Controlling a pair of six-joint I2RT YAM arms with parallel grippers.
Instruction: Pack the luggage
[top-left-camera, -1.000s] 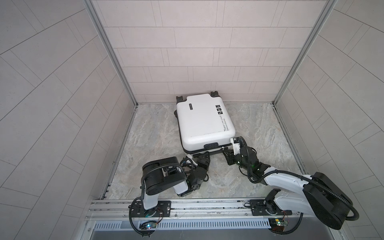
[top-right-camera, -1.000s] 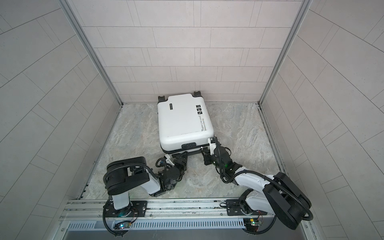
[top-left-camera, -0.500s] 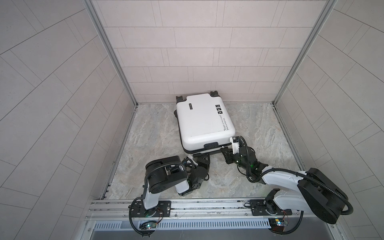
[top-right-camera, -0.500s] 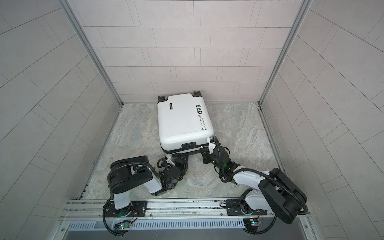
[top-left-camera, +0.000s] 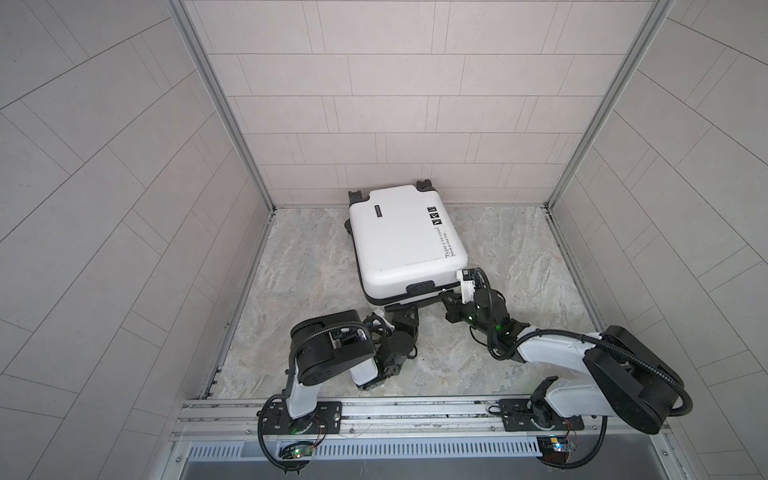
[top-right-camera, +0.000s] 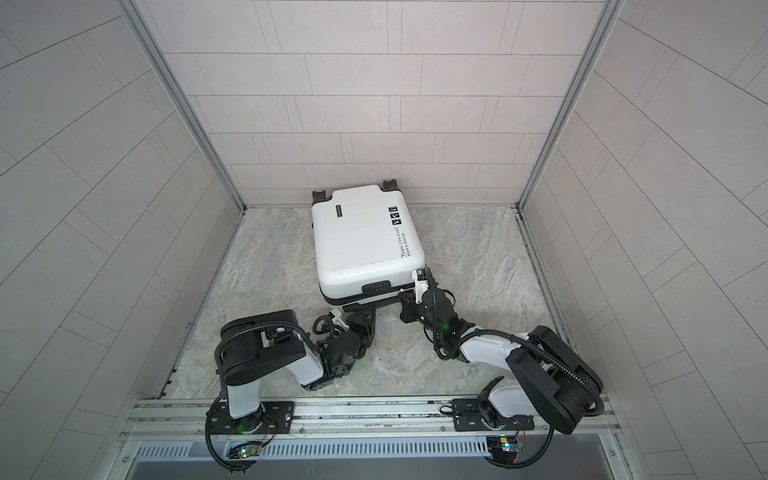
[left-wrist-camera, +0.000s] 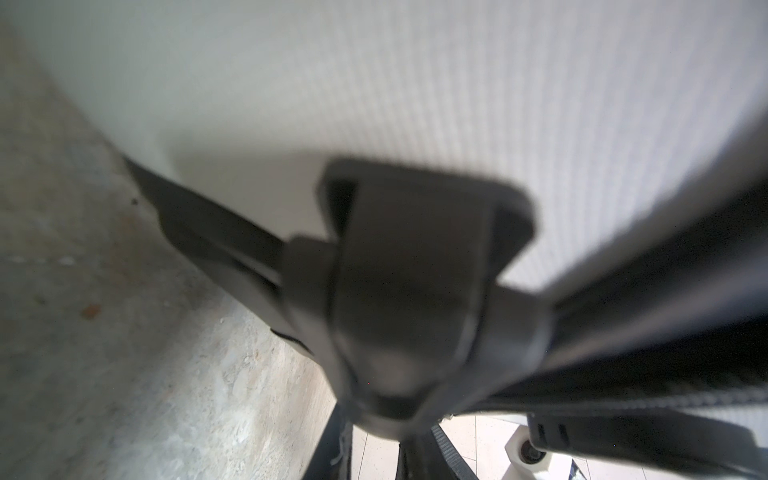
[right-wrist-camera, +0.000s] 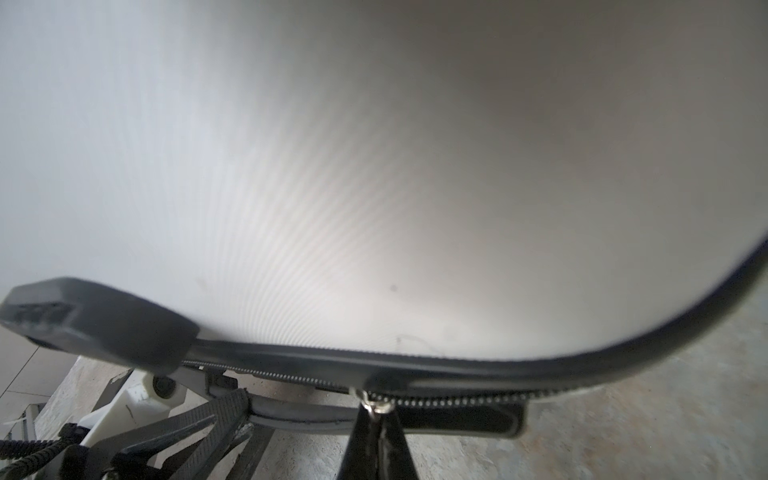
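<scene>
The luggage (top-left-camera: 402, 237) had both pairs of jaws at its near edge. The right jaws were closed tight, pinching the small silver zipper pull (right-wrist-camera: 375, 405) on the black zipper band (right-wrist-camera: 540, 374). The left jaws sat tucked under that same edge, near the black lock (top-left-camera: 420, 286). Their own view was too blurred for me to tell how far open they were, or whether they held anything. The white case lay flat, lettered face up, on the marbled table (top-left-camera: 307, 266), its wheels (top-left-camera: 424, 183) by the tiled back wall (top-left-camera: 395, 104).
</scene>
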